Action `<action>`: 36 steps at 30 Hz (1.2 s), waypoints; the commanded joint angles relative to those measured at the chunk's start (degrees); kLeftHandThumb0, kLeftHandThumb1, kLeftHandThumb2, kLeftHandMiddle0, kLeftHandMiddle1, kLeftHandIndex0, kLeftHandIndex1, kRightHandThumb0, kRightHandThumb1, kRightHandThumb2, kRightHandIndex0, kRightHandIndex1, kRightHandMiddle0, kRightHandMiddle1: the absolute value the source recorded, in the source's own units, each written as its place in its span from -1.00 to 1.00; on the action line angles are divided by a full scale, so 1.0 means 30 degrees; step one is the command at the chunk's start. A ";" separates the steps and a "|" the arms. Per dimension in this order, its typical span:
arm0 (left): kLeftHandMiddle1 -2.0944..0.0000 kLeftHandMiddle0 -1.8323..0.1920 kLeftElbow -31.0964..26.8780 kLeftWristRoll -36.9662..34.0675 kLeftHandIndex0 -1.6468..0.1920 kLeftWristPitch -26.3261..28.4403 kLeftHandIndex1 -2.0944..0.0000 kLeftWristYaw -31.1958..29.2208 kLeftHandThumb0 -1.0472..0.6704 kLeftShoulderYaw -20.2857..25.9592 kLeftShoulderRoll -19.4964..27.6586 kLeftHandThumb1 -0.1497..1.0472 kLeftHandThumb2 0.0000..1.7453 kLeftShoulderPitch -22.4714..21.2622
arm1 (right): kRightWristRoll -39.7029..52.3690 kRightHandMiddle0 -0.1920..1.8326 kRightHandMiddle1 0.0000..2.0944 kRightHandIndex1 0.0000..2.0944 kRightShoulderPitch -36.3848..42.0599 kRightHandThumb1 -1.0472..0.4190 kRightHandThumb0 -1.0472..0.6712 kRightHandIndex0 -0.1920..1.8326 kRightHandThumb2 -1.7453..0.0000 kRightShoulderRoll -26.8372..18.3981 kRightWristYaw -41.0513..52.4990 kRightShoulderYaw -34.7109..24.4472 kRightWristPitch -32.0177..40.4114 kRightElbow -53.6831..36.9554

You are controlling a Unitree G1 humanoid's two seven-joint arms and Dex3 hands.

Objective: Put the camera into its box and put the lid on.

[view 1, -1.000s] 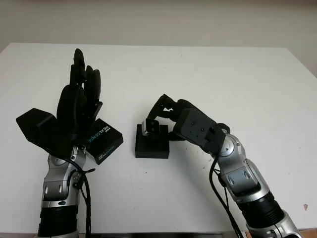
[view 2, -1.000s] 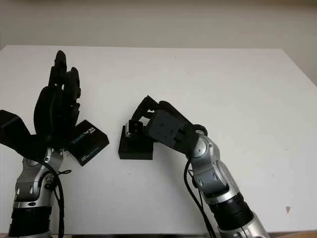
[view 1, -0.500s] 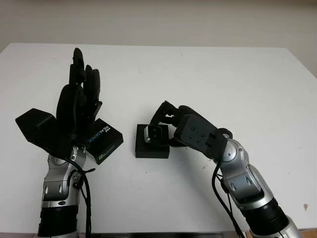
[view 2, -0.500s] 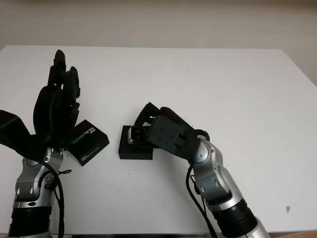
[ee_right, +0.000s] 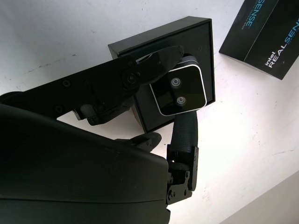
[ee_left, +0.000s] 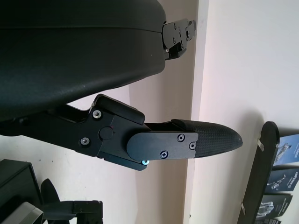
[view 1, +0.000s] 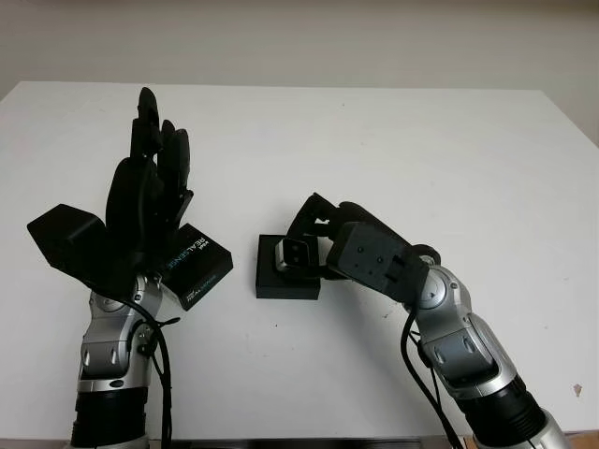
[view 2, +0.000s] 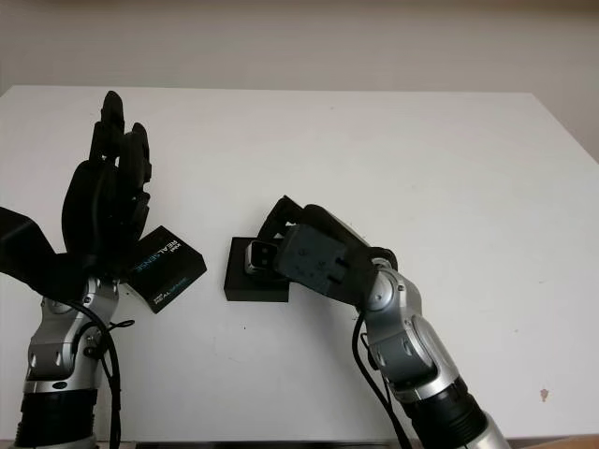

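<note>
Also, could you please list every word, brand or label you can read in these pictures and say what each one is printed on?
"intel REALSENSE": on the flat black cardboard lid lying on the white table beside the open black box.
Smaller print under that name on the lid: too small to read.
Small silver-edged camera, held over the box by the right robot hand: no readable text.

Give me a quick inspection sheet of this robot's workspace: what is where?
Surface: white table, bare around the items.
Job's things: camera held over the open black box; lid, printed RealSense, lies left of the box.
Clutter: nothing seen.
Hands: right hand shut on the camera at the box; left hand open, raised above the table near the lid.
Cables: black cables run along both forearms.
Surroundings: pale wall behind the table.
</note>
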 commanded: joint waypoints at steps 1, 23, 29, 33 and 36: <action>1.00 1.00 -0.0279 0.0058 1.00 -0.0078 1.00 -0.0097 -0.72 -0.0080 0.0145 1.00 -0.50 -0.0206 | -0.0145 -0.55 1.00 -0.87 -0.0003 -1.00 -0.21 -0.42 0.89 0.0018 -0.0130 0.0001 0.0009 0.0104; 1.00 1.00 -0.0260 0.0011 1.00 -0.0243 1.00 0.0086 -0.72 -0.0023 -0.0042 1.00 -0.53 -0.0285 | -0.1133 -0.49 1.00 -0.85 0.0155 -0.99 -0.17 -0.40 0.88 0.0153 -0.1136 0.0374 -0.0527 0.1103; 1.00 1.00 -0.0243 0.0002 1.00 -0.0321 1.00 0.0095 -0.71 -0.0012 -0.0060 1.00 -0.53 -0.0275 | -0.1703 -0.50 1.00 -0.86 0.0196 -0.99 -0.18 -0.40 0.89 -0.0161 -0.0983 0.0587 -0.0899 0.1017; 1.00 1.00 -0.0320 -0.0036 1.00 -0.0163 1.00 0.0163 -0.71 -0.0019 -0.0073 1.00 -0.53 -0.0276 | -0.2468 -0.69 0.81 -0.91 0.0443 -0.98 -0.25 -0.48 0.92 -0.0846 -0.1059 0.0893 -0.2315 0.0992; 1.00 1.00 -0.0290 -0.0094 1.00 -0.0208 1.00 0.0141 -0.72 -0.0001 -0.0084 1.00 -0.54 -0.0269 | -0.3196 -0.86 0.30 -0.96 0.0395 -0.96 -0.37 -0.59 0.94 -0.1534 -0.0613 0.1278 -0.3282 0.0972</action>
